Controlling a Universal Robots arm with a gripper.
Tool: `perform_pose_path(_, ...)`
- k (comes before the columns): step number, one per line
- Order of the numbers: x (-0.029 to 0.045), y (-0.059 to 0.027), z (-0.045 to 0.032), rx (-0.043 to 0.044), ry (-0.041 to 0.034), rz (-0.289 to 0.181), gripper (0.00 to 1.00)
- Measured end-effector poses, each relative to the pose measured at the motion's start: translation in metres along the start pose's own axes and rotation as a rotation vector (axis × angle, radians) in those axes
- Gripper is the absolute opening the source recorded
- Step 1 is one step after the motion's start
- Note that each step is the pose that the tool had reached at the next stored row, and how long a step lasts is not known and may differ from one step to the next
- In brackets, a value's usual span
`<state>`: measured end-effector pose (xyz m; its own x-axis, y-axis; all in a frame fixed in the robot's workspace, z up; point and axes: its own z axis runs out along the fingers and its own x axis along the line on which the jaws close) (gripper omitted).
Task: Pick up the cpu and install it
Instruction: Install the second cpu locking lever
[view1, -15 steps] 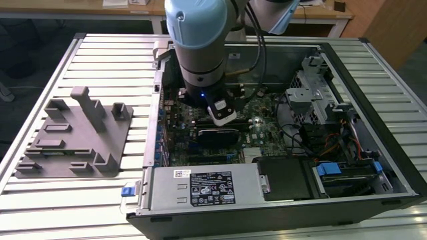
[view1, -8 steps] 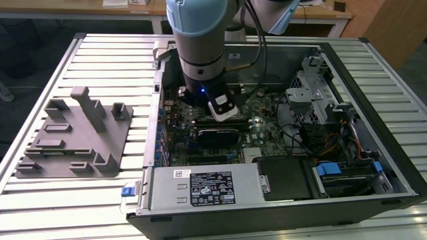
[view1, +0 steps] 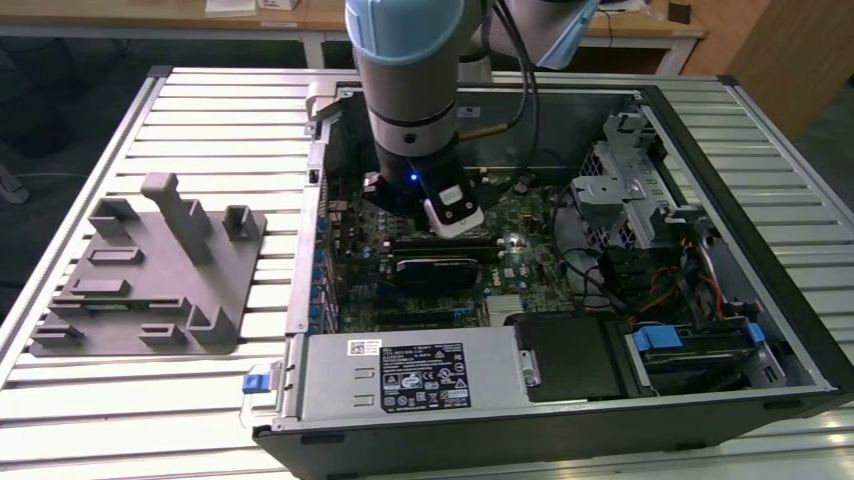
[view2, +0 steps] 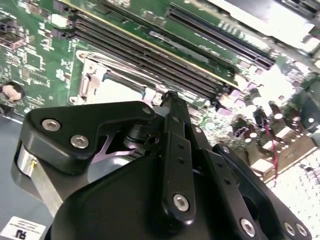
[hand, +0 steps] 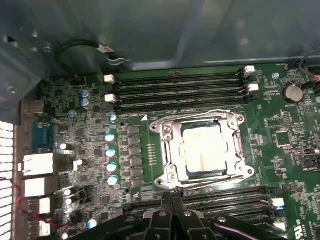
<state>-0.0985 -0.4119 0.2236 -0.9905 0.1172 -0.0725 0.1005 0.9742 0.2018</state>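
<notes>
The cpu (hand: 202, 150), a silvery-white square chip, lies flat in the metal-framed socket (hand: 167, 135) on the green motherboard. In the second wrist view its pale top (view2: 117, 89) shows inside the socket frame, just beyond the fingertips. My gripper (hand: 170, 194) hangs over the socket's edge, on the side by a row of memory slots, with its two black fingers pressed together and nothing between them. In the exterior view the gripper (view1: 454, 228) reaches down into the open computer case above the motherboard's middle.
The open computer case (view1: 747, 110) has its walls on every side of the arm. A drive cage (view1: 621, 190), loose cables (view1: 667, 290) and a power supply (view1: 407, 375) sit inside it. A grey plastic fixture (view1: 147, 275) stands on the slatted table at the exterior view's left.
</notes>
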Motion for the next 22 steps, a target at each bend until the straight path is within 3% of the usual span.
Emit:
perform_pose_path(5,-0.0115,0.0069,0.0027,0.001,0.0022,0.0,0.11)
perform_pose_path(10,-0.0184,0.018,0.0057,0.006,0.0042,0.001,0.11)
perform_pose_path(22,-0.0346,0.0393,0.0124,0.0582,0.0035,-0.003,0.11)
